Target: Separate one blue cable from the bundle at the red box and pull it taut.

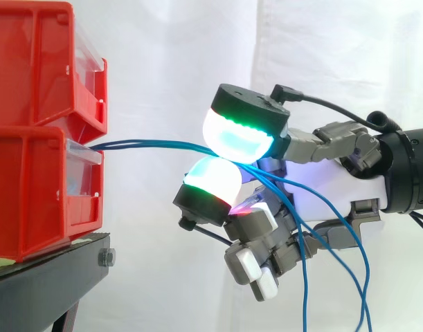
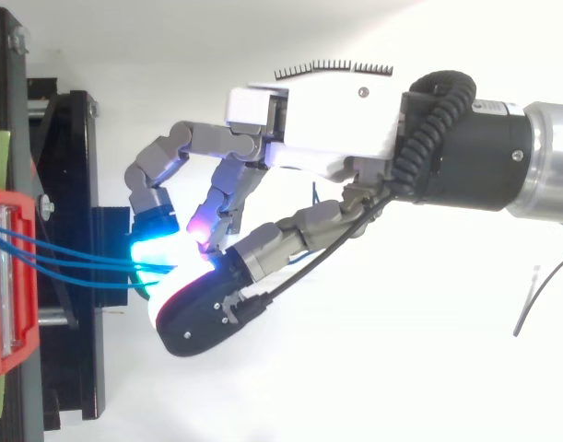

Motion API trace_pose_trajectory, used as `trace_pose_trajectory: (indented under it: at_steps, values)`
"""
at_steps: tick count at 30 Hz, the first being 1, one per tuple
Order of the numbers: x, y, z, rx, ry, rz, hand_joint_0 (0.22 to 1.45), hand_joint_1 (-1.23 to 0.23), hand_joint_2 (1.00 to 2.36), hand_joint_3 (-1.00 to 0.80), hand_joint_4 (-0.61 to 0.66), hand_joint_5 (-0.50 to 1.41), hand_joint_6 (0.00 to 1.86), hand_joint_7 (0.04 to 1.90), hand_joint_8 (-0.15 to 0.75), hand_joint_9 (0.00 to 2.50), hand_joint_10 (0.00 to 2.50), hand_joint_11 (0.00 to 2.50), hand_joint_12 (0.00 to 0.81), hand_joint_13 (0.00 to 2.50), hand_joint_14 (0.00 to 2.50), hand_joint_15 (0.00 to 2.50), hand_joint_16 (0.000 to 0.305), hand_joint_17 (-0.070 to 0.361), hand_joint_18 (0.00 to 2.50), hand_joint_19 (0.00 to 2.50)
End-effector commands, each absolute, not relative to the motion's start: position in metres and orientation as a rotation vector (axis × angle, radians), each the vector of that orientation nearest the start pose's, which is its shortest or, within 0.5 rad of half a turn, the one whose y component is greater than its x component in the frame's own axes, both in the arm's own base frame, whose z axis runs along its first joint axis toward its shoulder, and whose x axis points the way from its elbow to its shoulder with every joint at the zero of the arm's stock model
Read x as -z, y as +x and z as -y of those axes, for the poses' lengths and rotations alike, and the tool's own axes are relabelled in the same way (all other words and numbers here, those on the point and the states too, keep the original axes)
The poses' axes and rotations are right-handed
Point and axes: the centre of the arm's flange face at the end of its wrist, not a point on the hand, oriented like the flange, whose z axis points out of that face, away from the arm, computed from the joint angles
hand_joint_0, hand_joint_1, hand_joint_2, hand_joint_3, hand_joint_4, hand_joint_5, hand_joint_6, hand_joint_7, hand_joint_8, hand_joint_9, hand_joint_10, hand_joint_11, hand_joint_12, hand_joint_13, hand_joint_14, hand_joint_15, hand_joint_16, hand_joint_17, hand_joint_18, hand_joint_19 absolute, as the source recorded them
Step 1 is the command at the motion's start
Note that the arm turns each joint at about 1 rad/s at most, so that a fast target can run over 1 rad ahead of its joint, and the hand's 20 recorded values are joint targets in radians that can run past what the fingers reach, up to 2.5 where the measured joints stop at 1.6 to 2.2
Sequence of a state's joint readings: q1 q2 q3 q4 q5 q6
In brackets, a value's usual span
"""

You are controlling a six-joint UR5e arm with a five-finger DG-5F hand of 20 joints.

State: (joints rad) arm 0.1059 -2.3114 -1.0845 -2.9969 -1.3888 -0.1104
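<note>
Pinching the blue cables (image 1: pixel 156 145) between its glowing pads (image 1: pixel 242 135), the robot hand (image 1: pixel 349 183) hangs near stacked red bins (image 1: pixel 38 194) on a black stand (image 1: pixel 45 283), white curtain (image 1: pixel 163 55) behind.

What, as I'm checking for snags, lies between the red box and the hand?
Just the blue cables, running from the red box to the hand; side view.

Two red bins sit stacked, one upper bin (image 1: pixel 31 62) on one lower bin (image 1: pixel 24 200). One black stand (image 1: pixel 52 273) carries them. About three blue cables (image 1: pixel 145 144) leave the lower one. One hand (image 1: pixel 329 190) is present.
</note>
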Motion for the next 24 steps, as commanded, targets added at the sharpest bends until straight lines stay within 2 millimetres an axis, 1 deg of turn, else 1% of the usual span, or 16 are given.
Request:
trace_pose_trajectory:
  at_steps: [1,4,6,7,10,13,16,18,20,21,22,24]
  values:
    - [-0.2674,0.7646,0.0709,-1.009,1.227,-1.298,0.56,-0.99,1.0,-0.5,0.0,-0.14,0.91,1.24,0.288,1.19,0.03,1.17,0.369,0.98,0.03,0.8,0.045,0.101,0.81,0.78]
    - [-0.2675,0.7647,0.071,-1.008,1.227,-1.295,0.49,-0.95,1.0,-0.5,0.02,-0.14,0.9,1.22,0.307,1.2,0.03,1.16,0.388,0.99,0.03,0.78,0.049,0.11,0.84,0.79]
    - [-0.2675,0.7647,0.071,-1.008,1.227,-1.295,0.46,-0.9,1.0,-0.5,0.03,-0.14,0.9,1.19,0.32,1.21,0.03,1.16,0.407,1.0,0.03,0.79,0.052,0.116,0.86,0.78]
    - [-0.2675,0.7647,0.0711,-1.007,1.228,-1.294,0.43,-0.85,1.0,-0.5,0.04,-0.14,0.9,1.17,0.333,1.22,0.02,1.13,0.422,1.01,0.03,0.79,0.055,0.123,0.88,0.78]
    - [-0.2686,0.7644,0.071,-1.008,1.227,-1.295,0.39,-0.7,1.0,-0.5,0.06,-0.14,0.89,1.11,0.36,1.24,0.02,1.11,0.449,1.03,0.03,0.78,0.061,0.137,0.93,0.77]
    - [-0.2674,0.7646,0.071,-1.008,1.228,-1.296,0.39,-0.68,1.0,-0.5,0.07,-0.14,0.88,1.13,0.363,1.25,0.02,1.11,0.45,1.03,0.03,0.77,0.061,0.138,0.93,0.77]
    - [-0.2675,0.7648,0.07,-1.008,1.227,-1.295,0.43,-0.64,1.0,-0.5,0.06,-0.14,0.87,1.14,0.347,1.23,0.02,1.13,0.437,1.03,0.03,0.78,0.058,0.129,0.9,0.79]
    - [-0.2675,0.7647,0.0711,-1.007,1.228,-1.294,0.51,-0.61,1.0,-0.5,0.05,-0.14,0.87,1.18,0.314,1.22,0.03,1.14,0.406,1.0,0.03,0.79,0.051,0.115,0.84,0.82]
    - [-0.2675,0.7648,0.0698,-1.01,1.226,-1.296,0.58,-0.62,1.0,-0.5,0.04,-0.14,0.87,1.23,0.303,1.21,0.03,1.14,0.384,0.99,0.03,0.8,0.047,0.105,0.81,0.85]
    - [-0.2674,0.7647,0.0697,-1.01,1.226,-1.299,0.61,-0.65,1.0,-0.45,0.03,-0.14,0.87,1.26,0.29,1.21,0.03,1.15,0.385,0.99,0.03,0.8,0.046,0.104,0.81,0.84]
    - [-0.2684,0.7642,0.0707,-1.01,1.227,-1.299,0.61,-0.66,1.0,-0.44,0.03,-0.14,0.87,1.25,0.296,1.21,0.03,1.14,0.384,0.99,0.03,0.8,0.046,0.104,0.81,0.84]
    - [-0.2683,0.7641,0.0708,-1.009,1.227,-1.3,0.6,-0.71,1.01,-0.31,0.04,-0.14,0.87,1.29,0.301,1.21,0.03,1.15,0.386,0.99,0.03,0.8,0.046,0.104,0.81,0.84]
